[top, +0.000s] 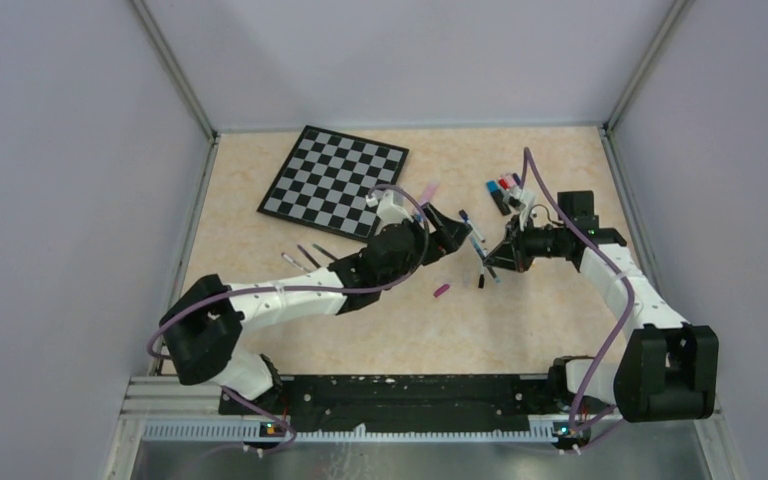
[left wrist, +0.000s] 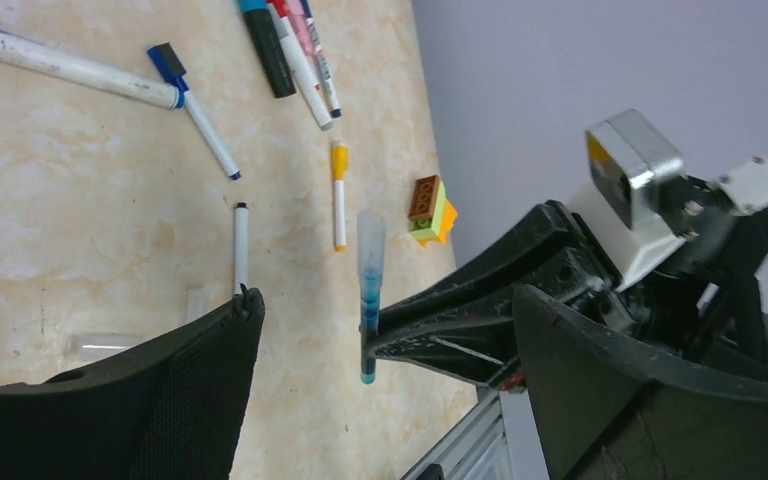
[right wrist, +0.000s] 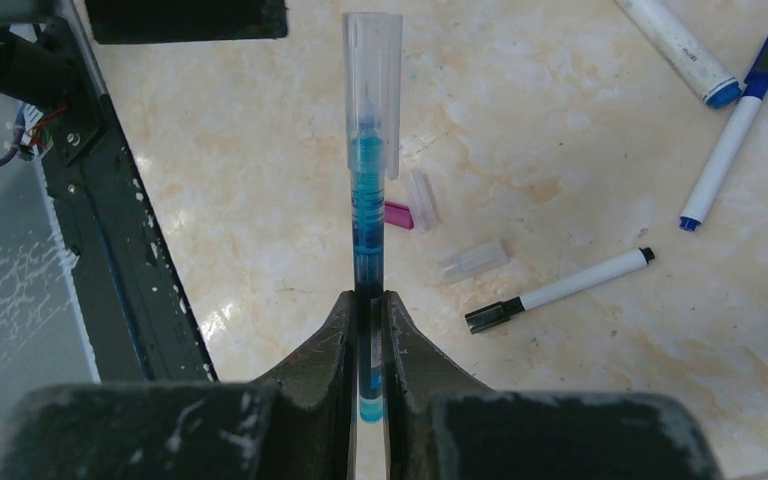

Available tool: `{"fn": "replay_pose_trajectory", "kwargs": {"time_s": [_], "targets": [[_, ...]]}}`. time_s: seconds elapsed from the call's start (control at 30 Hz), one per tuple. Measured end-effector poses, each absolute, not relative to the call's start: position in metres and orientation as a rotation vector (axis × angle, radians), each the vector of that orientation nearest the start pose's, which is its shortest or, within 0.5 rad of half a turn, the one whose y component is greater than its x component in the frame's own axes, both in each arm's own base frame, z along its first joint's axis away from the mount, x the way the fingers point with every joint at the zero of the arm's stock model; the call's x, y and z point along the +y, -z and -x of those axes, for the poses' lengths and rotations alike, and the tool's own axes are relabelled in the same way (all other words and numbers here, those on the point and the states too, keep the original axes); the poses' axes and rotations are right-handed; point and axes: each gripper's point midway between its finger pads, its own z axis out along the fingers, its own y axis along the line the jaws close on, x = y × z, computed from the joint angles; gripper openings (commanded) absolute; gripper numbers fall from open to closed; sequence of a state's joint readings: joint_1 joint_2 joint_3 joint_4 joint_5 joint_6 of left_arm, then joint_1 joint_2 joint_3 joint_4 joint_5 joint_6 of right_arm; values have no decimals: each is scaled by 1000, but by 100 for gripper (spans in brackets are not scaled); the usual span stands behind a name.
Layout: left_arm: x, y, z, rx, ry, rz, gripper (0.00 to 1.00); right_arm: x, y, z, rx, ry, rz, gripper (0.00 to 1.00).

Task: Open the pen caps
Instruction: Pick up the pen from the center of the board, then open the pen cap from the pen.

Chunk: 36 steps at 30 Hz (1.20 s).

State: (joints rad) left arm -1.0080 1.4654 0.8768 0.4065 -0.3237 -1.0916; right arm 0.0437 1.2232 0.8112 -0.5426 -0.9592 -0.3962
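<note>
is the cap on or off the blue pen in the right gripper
On: the clear cap sits over the tip of the blue pen, which the right gripper clamps.

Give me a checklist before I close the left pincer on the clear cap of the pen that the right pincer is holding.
1. Grip: right pincer shut on the blue pen: ok.
2. Cap: clear cap seated on the pen: ok.
3. Room: cap end sticks out well clear of the right pincer: ok.
4. Opening: left pincer wide open: ok.
5. Line-up: cap sits sideways between the left fingers: ok.
6. Depth: cap far enough in between them to grip: cannot tell.
</note>
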Motion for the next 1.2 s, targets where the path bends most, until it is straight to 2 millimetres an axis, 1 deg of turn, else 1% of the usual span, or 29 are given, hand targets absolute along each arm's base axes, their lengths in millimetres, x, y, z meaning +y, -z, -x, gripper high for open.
{"fn": "replay_pose_trajectory", "kwargs": {"time_s": [0.07,0.23,0.3,0.47,0.57,0.77,0.97,1.0,1.07,1.1,1.17,1.2], "targets": [[-394,-219,-275,1925,1185,362,91,147,-145,-248,2056,-1013,844,0],[-401,-192,-280,2024,1103,391,84,154,-148,-243,2036,-1035,873,0],[-405,-185,-282,2054,1078,393,81,156,-148,-242,2032,-1042,882,0],[-416,-183,-287,2077,1072,392,72,160,-149,-239,2023,-1055,905,0],[-418,-183,-288,2083,1067,393,65,162,-148,-237,2018,-1057,920,0],[-425,-183,-290,2096,1074,395,39,165,-148,-235,2013,-1058,939,0],[-426,-181,-287,2114,1084,389,2,166,-146,-234,2015,-1052,954,0],[-426,-181,-286,2114,1085,386,0,166,-146,-234,2016,-1049,955,0],[-426,-181,-286,2115,1086,383,0,166,-146,-234,2018,-1048,956,0],[-427,-181,-286,2115,1088,378,0,166,-145,-234,2019,-1048,956,8],[-427,-180,-285,2109,1095,368,0,166,-144,-233,2020,-1050,957,33],[-427,-178,-285,2105,1103,359,0,166,-144,-232,2024,-1053,954,43]]}}
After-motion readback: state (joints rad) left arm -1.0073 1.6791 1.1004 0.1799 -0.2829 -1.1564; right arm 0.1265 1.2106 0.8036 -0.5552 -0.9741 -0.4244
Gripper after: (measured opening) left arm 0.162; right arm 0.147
